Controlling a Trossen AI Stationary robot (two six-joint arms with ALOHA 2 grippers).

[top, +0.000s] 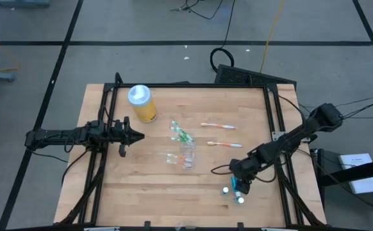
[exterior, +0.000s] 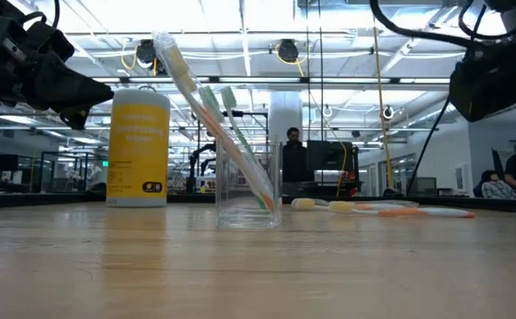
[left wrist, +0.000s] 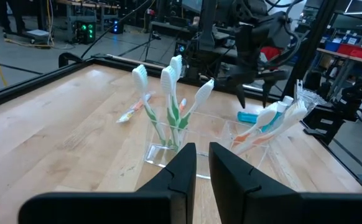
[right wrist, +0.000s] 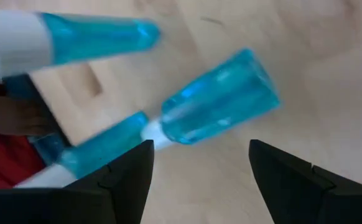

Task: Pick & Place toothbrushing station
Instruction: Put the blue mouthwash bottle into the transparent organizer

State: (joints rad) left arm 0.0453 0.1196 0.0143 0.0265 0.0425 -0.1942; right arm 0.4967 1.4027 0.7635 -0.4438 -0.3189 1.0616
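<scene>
Desk [top: 141, 186]: light wooden top, dark frame rails along its sides.

Left arm: waits over the desk's left side; left gripper [top: 137, 135] has its fingers close together, a narrow gap between them, holding nothing.

Right arm: reaches in from the right; right gripper [top: 240, 184] hangs over the teal tubes near the front right, fingers spread wide, nothing between them.

Yellow bottle [top: 142, 104]: pale blue lid, upright, back left of centre.

Clear plastic cup [top: 186, 154]: mid-desk, upright, holding green and white toothbrushes [left wrist: 168, 102] that lean out.

Two loose toothbrushes [top: 218, 126]: orange and white, flat on the desk, right of the cup.

Teal tubes [right wrist: 218, 99]: white-capped, grouped together at the front right below the right gripper.
</scene>
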